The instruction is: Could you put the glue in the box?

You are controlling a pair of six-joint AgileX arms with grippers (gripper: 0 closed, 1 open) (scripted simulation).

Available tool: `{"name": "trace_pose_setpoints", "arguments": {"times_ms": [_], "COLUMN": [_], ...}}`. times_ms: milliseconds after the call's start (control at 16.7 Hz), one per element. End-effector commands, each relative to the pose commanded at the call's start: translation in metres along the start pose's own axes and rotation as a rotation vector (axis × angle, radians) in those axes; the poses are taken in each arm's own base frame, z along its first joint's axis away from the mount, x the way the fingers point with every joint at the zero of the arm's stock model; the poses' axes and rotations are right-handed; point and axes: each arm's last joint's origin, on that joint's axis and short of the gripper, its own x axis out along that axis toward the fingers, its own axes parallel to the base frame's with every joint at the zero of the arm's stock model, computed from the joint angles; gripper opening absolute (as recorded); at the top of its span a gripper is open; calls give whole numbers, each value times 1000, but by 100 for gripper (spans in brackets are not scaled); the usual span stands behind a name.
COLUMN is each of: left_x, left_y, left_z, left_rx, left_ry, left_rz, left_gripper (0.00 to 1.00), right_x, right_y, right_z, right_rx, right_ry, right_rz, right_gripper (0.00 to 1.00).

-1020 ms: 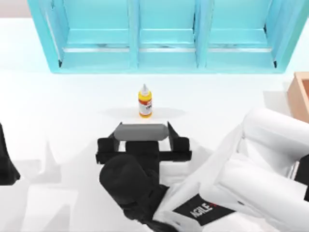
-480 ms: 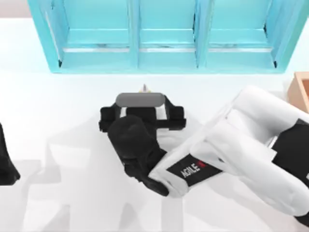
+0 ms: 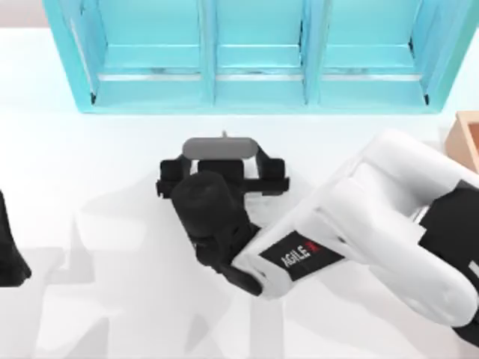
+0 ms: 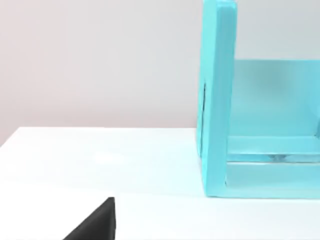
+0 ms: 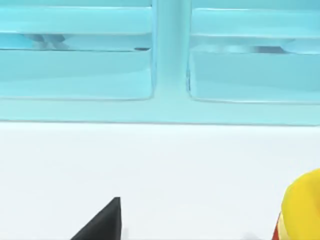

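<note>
My right gripper [image 3: 222, 158] hovers over the glue in the middle of the table, just in front of the teal shelf. It covers the bottle, and the white nozzle tip of the glue [image 3: 224, 135] pokes out past it. In the right wrist view the yellow body of the glue [image 5: 303, 206] sits close by at the edge, off to one side of a black fingertip [image 5: 102, 224]. The jaws stand wide apart, open, not touching the bottle. The tan box [image 3: 468, 138] is at the table's right edge.
The big teal shelf unit [image 3: 254, 90] spans the back of the table, close behind the glue. My left gripper [image 3: 9, 258] rests parked at the left edge, open; its fingertip [image 4: 97, 226] shows near the shelf's end wall [image 4: 217, 100].
My right gripper has moved toward the shelf and now covers the glue, which stood in plain sight a second ago. The left arm has not moved.
</note>
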Motion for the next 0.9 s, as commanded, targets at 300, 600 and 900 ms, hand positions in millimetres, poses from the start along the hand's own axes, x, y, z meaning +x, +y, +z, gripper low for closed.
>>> {"name": "trace_pose_setpoints", "arguments": {"times_ms": [300,600,900], "left_x": [0,0,0], "left_y": [0,0,0], "left_z": [0,0,0], "left_rx": [0,0,0], "left_ry": [0,0,0], "left_rz": [0,0,0], "left_gripper": [100,100,100], "right_x": [0,0,0], "right_y": [0,0,0], "right_z": [0,0,0], "right_rx": [0,0,0], "right_ry": [0,0,0], "right_rz": [0,0,0], "right_gripper": [47,10,0]}}
